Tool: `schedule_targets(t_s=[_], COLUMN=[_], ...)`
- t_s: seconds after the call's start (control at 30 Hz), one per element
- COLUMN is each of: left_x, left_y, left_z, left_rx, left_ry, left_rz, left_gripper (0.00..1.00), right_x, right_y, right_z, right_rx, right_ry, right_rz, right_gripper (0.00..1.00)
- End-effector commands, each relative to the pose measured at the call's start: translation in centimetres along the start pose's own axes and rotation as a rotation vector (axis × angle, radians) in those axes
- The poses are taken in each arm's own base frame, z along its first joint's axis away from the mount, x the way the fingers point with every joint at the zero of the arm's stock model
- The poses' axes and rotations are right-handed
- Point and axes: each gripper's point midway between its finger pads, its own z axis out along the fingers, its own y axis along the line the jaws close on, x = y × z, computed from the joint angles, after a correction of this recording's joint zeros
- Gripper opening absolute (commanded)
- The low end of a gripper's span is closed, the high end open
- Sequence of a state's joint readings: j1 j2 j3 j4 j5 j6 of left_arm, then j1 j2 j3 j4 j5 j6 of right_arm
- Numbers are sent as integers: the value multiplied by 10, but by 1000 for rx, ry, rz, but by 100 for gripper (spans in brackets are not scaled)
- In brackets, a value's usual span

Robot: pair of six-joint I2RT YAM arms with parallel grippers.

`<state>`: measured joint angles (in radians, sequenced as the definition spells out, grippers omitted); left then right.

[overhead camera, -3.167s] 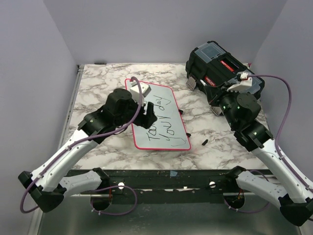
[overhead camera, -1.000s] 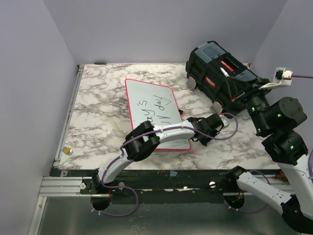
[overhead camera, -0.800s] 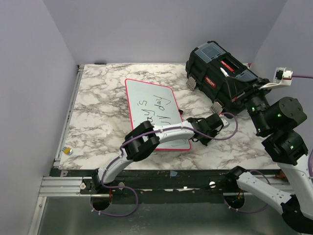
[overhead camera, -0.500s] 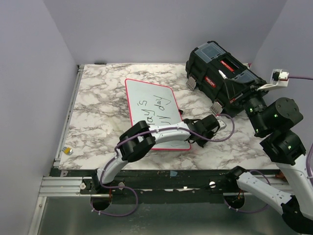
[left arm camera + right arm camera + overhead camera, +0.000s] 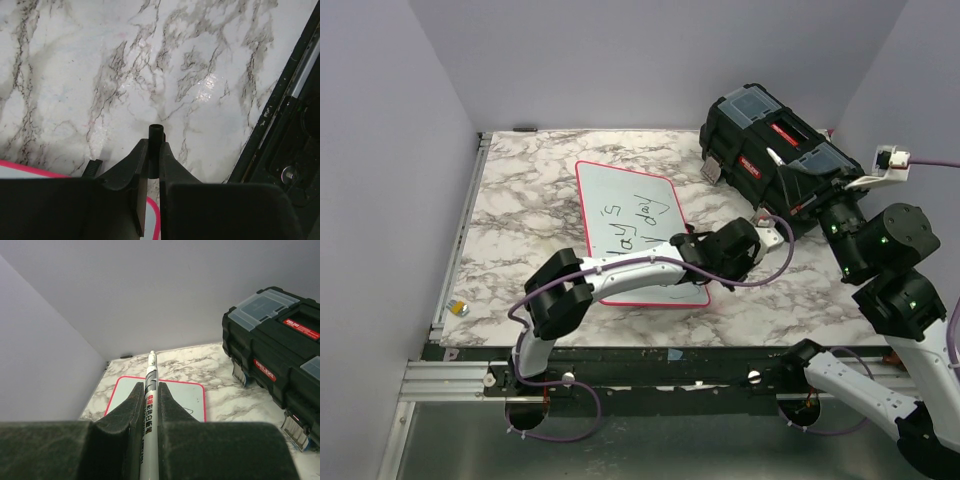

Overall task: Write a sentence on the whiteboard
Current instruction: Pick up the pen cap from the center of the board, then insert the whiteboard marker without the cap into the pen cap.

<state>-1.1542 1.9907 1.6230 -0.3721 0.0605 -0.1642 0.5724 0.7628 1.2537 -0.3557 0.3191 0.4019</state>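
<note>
Left wrist view, nearest: the left pincer (image 5: 154, 162) is clenched on a short black tube (image 5: 155, 142) above the marbled tabletop (image 5: 75, 75). The right pincer (image 5: 150, 407) grasps a white marker pen (image 5: 150, 385). Farther off, the red-rimmed white rectangular whiteboard (image 5: 610, 188) lies flat mid-tabletop, with its black handwritten sentence (image 5: 620, 228) partly hidden by the left arm. A black plastic toolbox (image 5: 760, 140) sits beyond, rightward.

A: Where is the top view taken from?
B: High at the near side, looking down and forward over the whole counter (image 5: 520, 180).
A: The wrist views?
B: Left: close above the counter beside the whiteboard, facing down past the black cap (image 5: 156, 132) in the left tool (image 5: 154, 150). Right: raised, facing level along the marker (image 5: 151, 365) in the right tool (image 5: 150, 390) towards the whiteboard (image 5: 185, 392) and toolbox (image 5: 270, 355), both shared with the top view.
</note>
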Motion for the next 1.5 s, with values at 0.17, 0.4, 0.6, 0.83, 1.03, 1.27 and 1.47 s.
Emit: schedule_targets(t_s=[0.17,0.4,0.6,0.83,1.03,1.27,1.47], left_x=[-25,-18,-6,9,19,17,16], left_y=[1,16,30,33,54,61,58], left_z=[-58,-95,-129,-175,-215,-250,-270], left_rx=[-36,-122,-196,-195,-316,-364,-358], left_ry=[-118,-148,-142,-179,-255,-386,-384], left_rz=[66,81,105,243,234,206,194], left_gripper=[0,0,0,0,0,0,0], right_x=[16,24,40,58,72,89,102], right_y=[5,15,23,24,26,42,75], right_z=[-2,1,2,0,-3,-11,-16], right_rx=[-31,-78,-120,-141,-157,-252,-455], right_ry=[70,106,170,228,286,386,462], right_rz=[11,22,28,49,60,57,64], right_gripper=[1,1,1,1,1,1,1])
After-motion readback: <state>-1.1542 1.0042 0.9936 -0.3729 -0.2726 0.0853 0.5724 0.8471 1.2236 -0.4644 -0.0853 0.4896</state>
